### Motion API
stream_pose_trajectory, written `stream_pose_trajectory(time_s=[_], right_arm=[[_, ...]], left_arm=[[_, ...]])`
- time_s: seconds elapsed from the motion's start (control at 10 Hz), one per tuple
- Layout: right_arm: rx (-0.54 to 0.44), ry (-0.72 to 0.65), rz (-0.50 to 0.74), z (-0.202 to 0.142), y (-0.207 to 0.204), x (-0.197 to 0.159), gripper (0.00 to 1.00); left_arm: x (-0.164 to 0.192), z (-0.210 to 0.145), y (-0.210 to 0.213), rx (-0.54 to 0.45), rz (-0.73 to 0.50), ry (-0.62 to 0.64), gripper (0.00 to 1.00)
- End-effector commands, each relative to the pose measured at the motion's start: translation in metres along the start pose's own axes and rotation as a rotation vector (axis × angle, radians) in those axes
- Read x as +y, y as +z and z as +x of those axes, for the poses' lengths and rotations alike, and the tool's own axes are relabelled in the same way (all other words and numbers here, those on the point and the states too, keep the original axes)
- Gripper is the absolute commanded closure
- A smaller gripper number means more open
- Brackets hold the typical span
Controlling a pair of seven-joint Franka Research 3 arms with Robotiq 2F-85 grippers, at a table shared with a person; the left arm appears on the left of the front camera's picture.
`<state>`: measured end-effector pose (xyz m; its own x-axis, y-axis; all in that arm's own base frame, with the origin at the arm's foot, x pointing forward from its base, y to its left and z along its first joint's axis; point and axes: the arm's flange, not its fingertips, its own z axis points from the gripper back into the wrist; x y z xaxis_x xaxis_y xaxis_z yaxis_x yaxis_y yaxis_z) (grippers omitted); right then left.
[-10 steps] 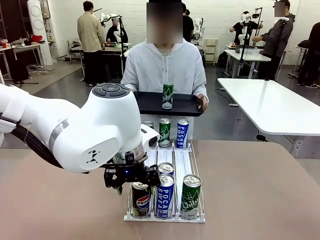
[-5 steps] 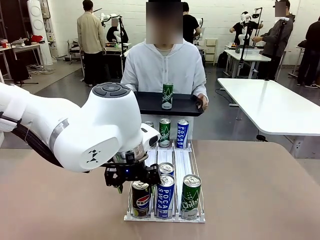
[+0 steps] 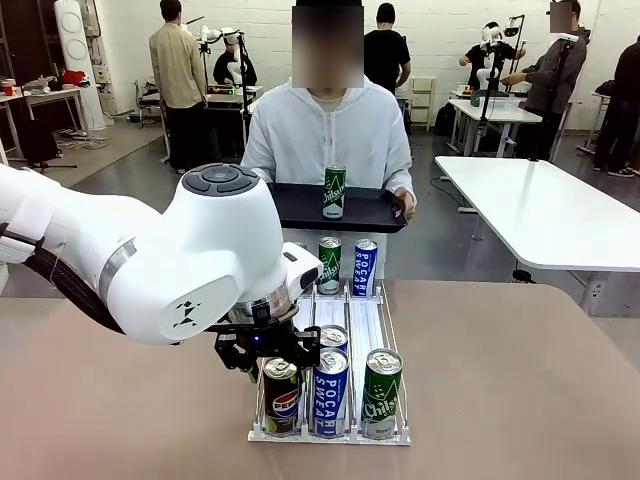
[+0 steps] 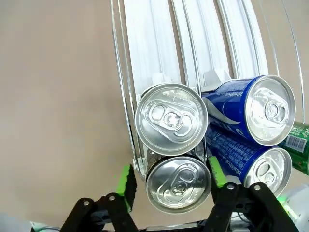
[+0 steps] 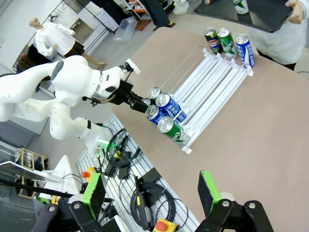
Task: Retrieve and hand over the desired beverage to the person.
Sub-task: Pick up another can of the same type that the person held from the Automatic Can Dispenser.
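"POCARI SWEAT" is read down the blue can at the near end of the rack's middle lane, and "POCARI" on the blue can at the rack's far end. The Pepsi globe logo is seen on the dark can at the near left. "Chilsung" in white script is made out on the green can at the near right. Similar script on the green can standing on the person's tray is also made out.
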<state>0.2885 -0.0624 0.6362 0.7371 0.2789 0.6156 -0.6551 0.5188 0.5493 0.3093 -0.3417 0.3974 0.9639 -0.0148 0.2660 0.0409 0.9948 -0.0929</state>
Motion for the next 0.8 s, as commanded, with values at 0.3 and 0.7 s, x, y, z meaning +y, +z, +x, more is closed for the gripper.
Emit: stream_pose_trajectory(time_s=[0.3,0.7], right_arm=[[-0.022,0.015,0.032,0.002,-0.001,-0.001,0.00],[-0.022,0.015,0.032,0.002,-0.001,-0.001,0.00]], left_arm=[[0.004,-0.001,-0.008,-0.010,-0.002,0.000,0.94],[-0.002,-0.001,0.009,0.032,-0.021,-0.026,1.00]])
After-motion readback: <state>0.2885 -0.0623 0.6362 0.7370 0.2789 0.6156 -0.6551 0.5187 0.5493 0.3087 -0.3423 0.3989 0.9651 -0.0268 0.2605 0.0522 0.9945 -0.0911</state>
